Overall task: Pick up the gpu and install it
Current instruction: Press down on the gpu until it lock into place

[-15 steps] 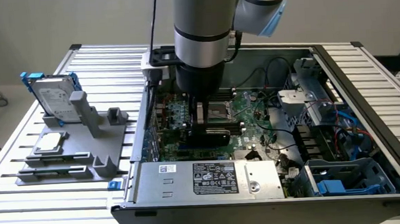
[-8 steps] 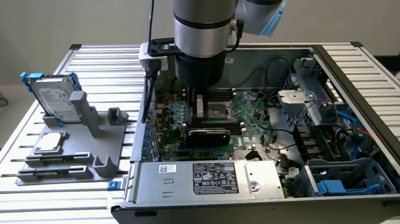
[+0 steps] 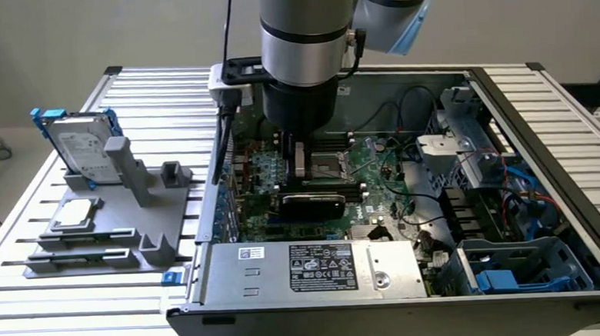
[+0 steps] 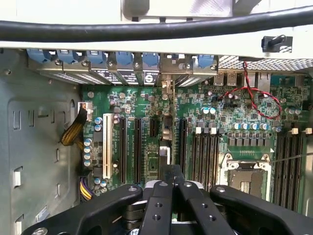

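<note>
My gripper (image 3: 303, 185) reaches down into the open computer case (image 3: 503, 111) over the green motherboard (image 3: 377, 160). It is shut on nothing, and the gpu (image 3: 313, 206) stands upright below the fingers with its black cover facing the exterior camera. In the wrist view the closed fingers (image 4: 159, 200) meet with nothing between them. The card is seen edge-on there, running along the black expansion slots (image 4: 138, 147) toward the rear wall's blue clips (image 4: 124, 58). Whether the card sits in a slot cannot be told.
A grey fixture (image 3: 143, 222) at the exterior view's left holds the blue-framed hard drive (image 3: 78, 145) and a small silver chip (image 3: 77, 213). Around the gripper lie the CPU socket (image 3: 329, 165), the power supply (image 3: 316, 267), red wires (image 4: 254, 98) and drive cages (image 3: 516, 272).
</note>
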